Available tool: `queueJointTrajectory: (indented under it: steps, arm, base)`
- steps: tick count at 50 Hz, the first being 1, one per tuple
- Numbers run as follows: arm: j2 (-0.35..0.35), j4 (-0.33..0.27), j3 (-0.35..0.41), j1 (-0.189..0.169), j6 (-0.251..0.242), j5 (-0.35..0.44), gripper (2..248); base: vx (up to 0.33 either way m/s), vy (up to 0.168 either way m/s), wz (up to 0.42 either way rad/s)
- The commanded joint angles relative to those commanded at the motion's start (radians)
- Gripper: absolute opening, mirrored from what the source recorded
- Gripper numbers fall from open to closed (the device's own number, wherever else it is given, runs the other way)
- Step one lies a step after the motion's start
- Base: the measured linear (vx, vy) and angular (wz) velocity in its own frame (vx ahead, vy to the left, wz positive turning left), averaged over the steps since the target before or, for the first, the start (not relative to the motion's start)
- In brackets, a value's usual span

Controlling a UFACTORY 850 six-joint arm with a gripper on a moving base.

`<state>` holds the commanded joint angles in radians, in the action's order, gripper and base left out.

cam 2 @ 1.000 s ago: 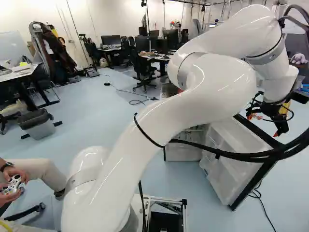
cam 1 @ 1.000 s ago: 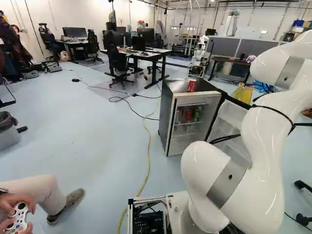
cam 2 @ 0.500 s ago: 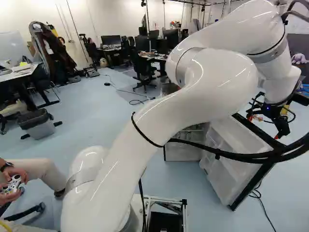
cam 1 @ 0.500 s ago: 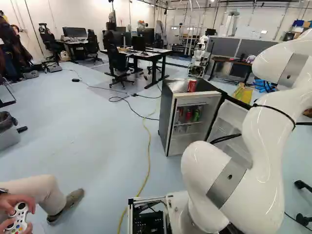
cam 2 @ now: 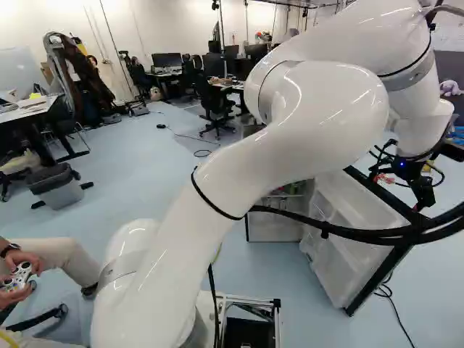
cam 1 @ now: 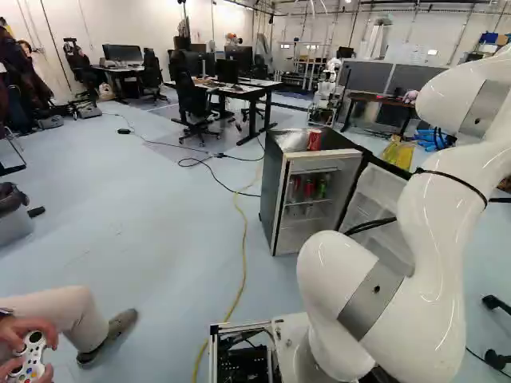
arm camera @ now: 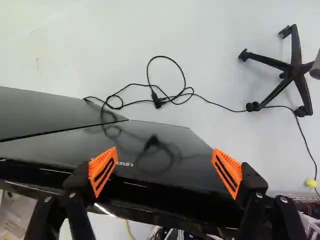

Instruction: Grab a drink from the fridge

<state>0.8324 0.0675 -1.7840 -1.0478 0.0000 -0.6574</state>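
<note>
"where's our drink?"

"in the mini fridge (cam 1: 273, 191), a red can (cam 1: 309, 190) beside a green can (cam 1: 322, 190), both upright on the shelf."

"and the gripper (arm camera: 165, 152)?"

"fingers wide apart, no can in them, out over the open fridge door (cam 1: 371, 203)."

"tricky to hold?"

"weighty if full, i'd guess, slick if chilled, thin-walled enough to dent. i'd pinch it at mid-height from both sides, snug but gentle, and keep it level coming out."
</note>
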Motion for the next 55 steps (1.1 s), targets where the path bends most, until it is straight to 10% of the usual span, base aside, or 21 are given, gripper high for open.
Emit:
queueJointTrajectory:
  steps: [55]
  arm:
    - [-0.135,0.0,0.209,-0.006,0.0,0.0,247]
  base:
    - [0.0,0.0,0.0]
